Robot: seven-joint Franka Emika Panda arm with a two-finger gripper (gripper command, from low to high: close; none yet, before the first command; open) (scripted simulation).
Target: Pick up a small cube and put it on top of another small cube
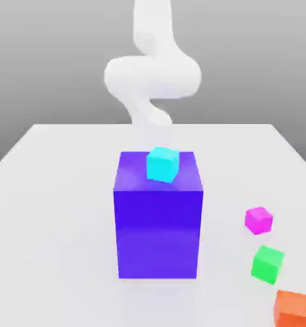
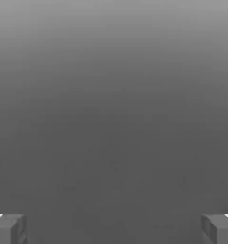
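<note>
The small cube [image 1: 259,220], bright magenta-pink, lies on the white table at the exterior view's right. Nearer the front on that side sit a small green cube [image 1: 267,264] and a small orange cube [image 1: 292,308]. A small cyan cube [image 1: 163,163] rests on top of the tall blue-violet block [image 1: 158,230] in the middle. My white arm [image 1: 152,76] curls up behind that block, far from the pink cube. In the hand view my gripper [image 2: 114,229] is open, its grey fingertips [image 2: 8,228] wide apart with nothing between them, facing plain grey.
The white table [image 1: 53,211] spreads wide to the exterior view's left of the block. The three loose small cubes form a line running toward the front right corner. The tall block stands between the arm and the table's front.
</note>
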